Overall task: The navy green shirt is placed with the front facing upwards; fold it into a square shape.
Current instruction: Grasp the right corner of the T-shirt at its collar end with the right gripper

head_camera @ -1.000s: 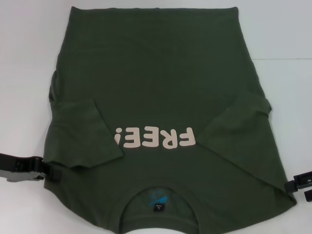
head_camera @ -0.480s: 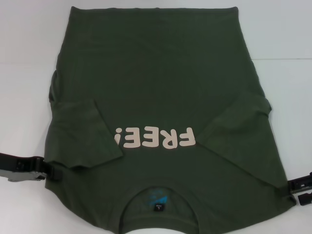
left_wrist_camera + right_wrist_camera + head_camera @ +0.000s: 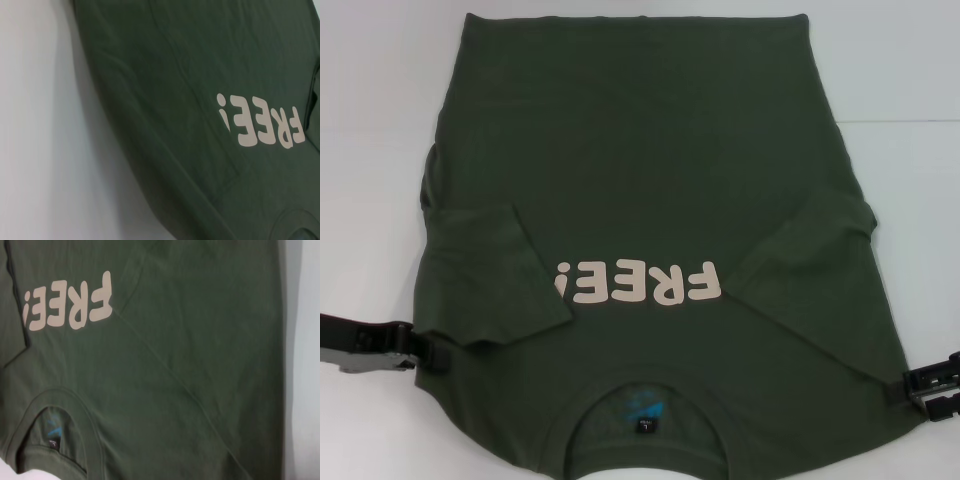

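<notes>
Even, bright, diffuse light falls from overhead. The white table [image 3: 910, 60] looks nearly washed out towards 12 and 3 o'clock. The shirt [image 3: 640, 150] casts only a thin soft shadow along its edges. Wrist views are slightly soft.

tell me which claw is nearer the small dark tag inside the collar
Left, by a modest margin. The left claw sits at the shirt's left edge near the folded sleeve; the right claw is at the right shoulder edge, farther from the tag.
</notes>
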You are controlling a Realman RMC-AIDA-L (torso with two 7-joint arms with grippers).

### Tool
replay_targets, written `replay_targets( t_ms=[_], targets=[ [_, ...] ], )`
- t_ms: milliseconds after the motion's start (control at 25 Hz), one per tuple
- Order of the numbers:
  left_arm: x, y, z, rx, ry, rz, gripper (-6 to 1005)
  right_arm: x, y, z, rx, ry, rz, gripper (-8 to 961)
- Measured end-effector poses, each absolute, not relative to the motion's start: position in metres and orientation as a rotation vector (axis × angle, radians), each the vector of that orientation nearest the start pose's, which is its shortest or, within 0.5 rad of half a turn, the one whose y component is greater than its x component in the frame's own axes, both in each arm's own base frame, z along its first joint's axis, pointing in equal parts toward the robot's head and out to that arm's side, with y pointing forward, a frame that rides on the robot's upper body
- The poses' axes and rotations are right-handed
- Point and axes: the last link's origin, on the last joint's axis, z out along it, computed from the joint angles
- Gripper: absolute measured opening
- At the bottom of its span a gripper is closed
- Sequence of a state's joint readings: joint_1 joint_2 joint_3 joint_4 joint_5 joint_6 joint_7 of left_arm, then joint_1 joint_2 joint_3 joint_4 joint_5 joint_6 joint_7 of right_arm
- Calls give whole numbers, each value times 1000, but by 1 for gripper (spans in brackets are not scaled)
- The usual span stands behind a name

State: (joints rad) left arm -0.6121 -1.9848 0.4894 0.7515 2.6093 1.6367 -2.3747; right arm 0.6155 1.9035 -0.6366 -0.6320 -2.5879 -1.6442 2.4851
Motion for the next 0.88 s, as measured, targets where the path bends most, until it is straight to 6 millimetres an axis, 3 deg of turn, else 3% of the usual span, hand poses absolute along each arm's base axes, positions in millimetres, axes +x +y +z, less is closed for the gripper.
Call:
replay_targets(
  t_ms=[880],
  targets=[
    [-316,329,49,-2251,-1907,-133,52,329,318,41,-2203,2090,-5,886]
  ],
)
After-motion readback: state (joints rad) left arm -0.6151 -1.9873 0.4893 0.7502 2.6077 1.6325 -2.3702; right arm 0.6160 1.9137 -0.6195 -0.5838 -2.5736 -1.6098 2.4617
